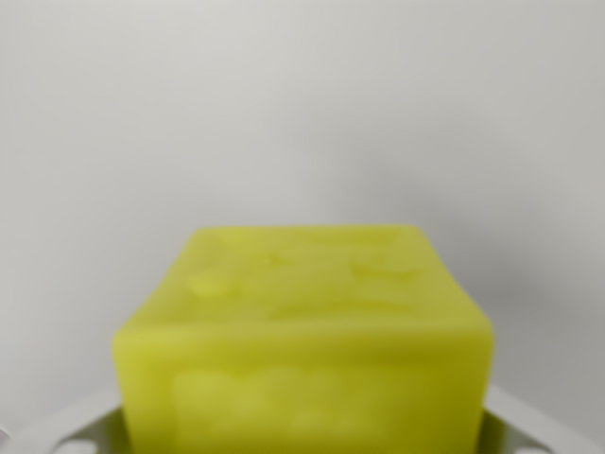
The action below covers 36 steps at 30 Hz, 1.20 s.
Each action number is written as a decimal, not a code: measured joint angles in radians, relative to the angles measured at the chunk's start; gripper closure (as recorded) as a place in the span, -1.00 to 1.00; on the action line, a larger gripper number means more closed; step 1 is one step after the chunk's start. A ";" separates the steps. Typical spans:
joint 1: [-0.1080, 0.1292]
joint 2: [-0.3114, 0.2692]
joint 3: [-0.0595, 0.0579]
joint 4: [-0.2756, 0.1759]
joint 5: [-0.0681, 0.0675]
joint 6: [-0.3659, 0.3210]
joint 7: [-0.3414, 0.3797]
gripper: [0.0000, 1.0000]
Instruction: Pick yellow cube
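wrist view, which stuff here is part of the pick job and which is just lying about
Part of the job:
- yellow cube
- pincer, pale fingers showing at both bottom corners beside the cube

Just lying about:
- nothing else, only a plain grey surface

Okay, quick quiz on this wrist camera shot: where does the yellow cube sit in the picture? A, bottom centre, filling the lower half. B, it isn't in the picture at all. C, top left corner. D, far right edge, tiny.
A: the yellow cube fills the lower middle of the wrist view, blurred from closeness, with pale parts of the end effector showing at both bottom corners beside it.
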 joint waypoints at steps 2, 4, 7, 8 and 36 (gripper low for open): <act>0.000 -0.008 0.000 0.003 0.000 -0.012 0.000 1.00; 0.000 -0.017 0.000 0.006 -0.001 -0.023 0.001 1.00; 0.001 -0.029 0.000 0.011 -0.001 -0.040 0.001 1.00; 0.001 -0.033 0.000 0.013 -0.001 -0.046 0.001 1.00; 0.003 -0.123 0.000 0.064 -0.003 -0.187 0.004 1.00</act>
